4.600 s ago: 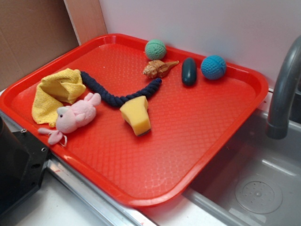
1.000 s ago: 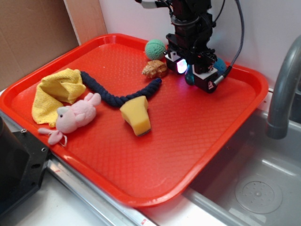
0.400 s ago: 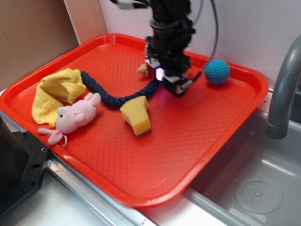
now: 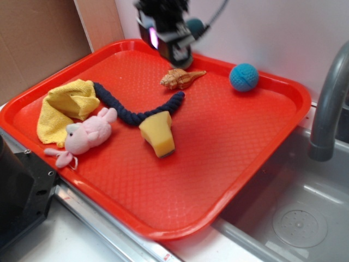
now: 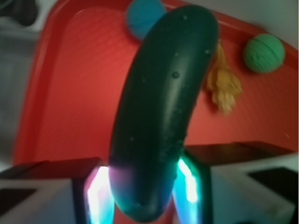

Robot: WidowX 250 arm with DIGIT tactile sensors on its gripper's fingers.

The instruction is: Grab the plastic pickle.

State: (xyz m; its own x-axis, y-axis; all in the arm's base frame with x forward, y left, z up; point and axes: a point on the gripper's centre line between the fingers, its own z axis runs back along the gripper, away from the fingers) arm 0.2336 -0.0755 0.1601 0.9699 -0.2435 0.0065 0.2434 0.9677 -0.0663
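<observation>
Gripper [image 5: 145, 186] clamped on plastic pickle [image 5: 161, 107] w/ one end between the pads, rest sticking out; lifted above far-left tray [image 4: 229, 164], so grab looks done.

Pale wall [image 4: 283, 33] behind, brown cardboard panel [image 4: 38, 43] at left, grey steel sink [image 4: 294, 207] with faucet [image 4: 330, 103] at right.

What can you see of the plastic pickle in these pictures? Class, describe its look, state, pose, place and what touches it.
The plastic pickle is a dark green, smooth, glossy oblong with rounded ends, a slight curve and a few tiny bumps. In the wrist view it is clamped near one end by the gripper, whose lit fingers press its sides, and its free end points away from the camera. It hangs above the red tray, touching nothing else. The exterior view hides all but one end of it behind the gripper.
</observation>
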